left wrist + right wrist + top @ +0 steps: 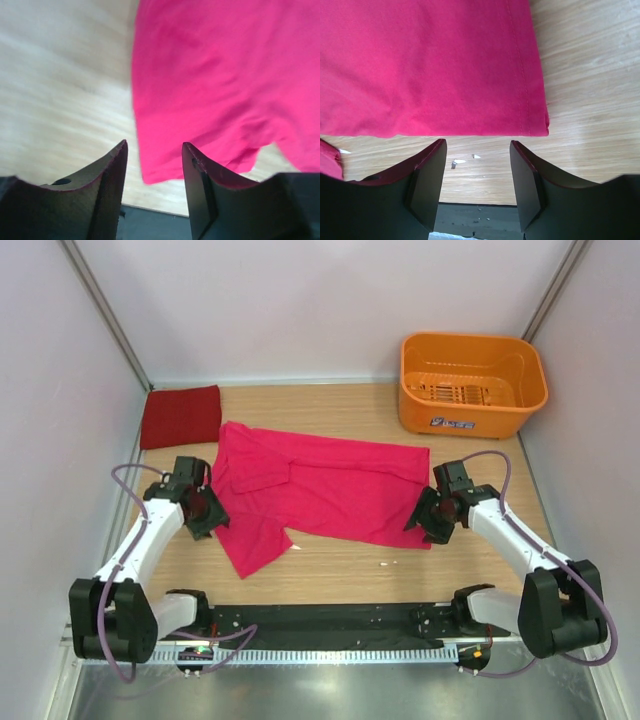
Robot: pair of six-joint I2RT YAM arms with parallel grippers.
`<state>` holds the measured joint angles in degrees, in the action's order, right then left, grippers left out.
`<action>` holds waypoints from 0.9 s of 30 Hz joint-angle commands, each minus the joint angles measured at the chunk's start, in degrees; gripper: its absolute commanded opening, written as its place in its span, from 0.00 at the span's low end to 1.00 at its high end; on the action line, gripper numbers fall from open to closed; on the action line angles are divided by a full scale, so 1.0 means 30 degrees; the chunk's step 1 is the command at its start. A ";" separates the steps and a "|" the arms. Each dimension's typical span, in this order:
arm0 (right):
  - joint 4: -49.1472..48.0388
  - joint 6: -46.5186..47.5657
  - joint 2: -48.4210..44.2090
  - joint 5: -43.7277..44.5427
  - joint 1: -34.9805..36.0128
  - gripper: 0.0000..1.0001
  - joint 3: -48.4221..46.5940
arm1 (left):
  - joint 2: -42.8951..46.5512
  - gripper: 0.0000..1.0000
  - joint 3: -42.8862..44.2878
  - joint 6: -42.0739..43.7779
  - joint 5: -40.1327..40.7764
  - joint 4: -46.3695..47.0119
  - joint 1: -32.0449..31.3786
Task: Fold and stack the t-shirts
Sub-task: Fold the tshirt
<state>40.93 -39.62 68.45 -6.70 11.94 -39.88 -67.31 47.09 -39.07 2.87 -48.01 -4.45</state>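
The surface [350, 565] under me is pale wood-grain laminate, smooth and matte, with a black strip [330, 620] along its near edge. Across its middle lies the magenta t-shirt [340, 490], soft knit cloth spread sideways in a rough rectangle. It is partly folded, with one sleeve lapped over the body near my left side and a flap trailing toward the near edge. Its stitched hem runs straight along the right end.

At the far right corner stands an orange plastic basket [500, 412], rigid, with a slotted floor. It is close to the shirt's far right corner. At the far left corner the crimson t-shirt [181, 416] lies folded into a flat, thick rectangle, just beyond the magenta one's far left corner.

My left claw [154, 150] is released, its dark fingers parted above the shirt's loose left edge. My right claw [477, 147] is also released, parted over the shirt's near right corner, by the hem. A few tiny white scraps [460, 161] lie on the bare wood just short of the shirt.
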 commanded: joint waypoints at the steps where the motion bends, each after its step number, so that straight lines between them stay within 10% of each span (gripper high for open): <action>1: -0.0723 -0.1062 -0.0870 -0.0433 -0.0202 0.59 0.0460 | 0.1459 0.50 -0.0695 -0.1391 -0.0753 0.0470 0.0135; 27: 0.0215 -0.1940 -0.1955 0.1295 -0.0817 0.59 0.0576 | -0.3577 0.29 -0.4593 -0.3441 -0.0167 0.4226 0.1159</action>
<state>40.93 -43.27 64.29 -4.91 9.98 -38.24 -75.02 36.23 -48.12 0.40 -38.02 -1.63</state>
